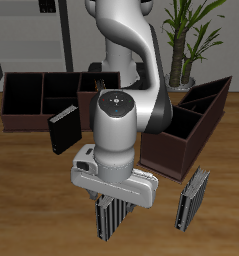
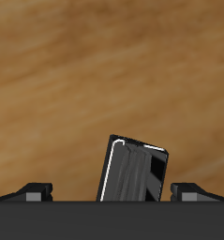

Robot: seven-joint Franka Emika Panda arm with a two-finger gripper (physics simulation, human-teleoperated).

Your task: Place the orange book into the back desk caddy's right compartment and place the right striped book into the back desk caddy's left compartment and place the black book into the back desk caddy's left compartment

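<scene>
The right striped book point(image 1: 107, 222), with bold black-and-grey stripes, stands on the table near the front edge, right under my gripper point(image 1: 116, 203). In the wrist view the book point(image 2: 132, 173) leans a little between my fingertips point(image 2: 34, 190), which stand wide apart on either side without touching it. The gripper point(image 2: 112, 192) is open. The black book point(image 1: 63, 130) stands in front of the back desk caddy point(image 1: 26, 118), a long low dark brown box. The orange book is partly in view in the back desk caddy's right compartment.
The paler, slimmer striped book point(image 1: 192, 197) stands near the front edge beside my gripper. The brown caddy with a slanted end point(image 1: 191, 130) stands behind it. A potted plant point(image 1: 191, 30) is at the back.
</scene>
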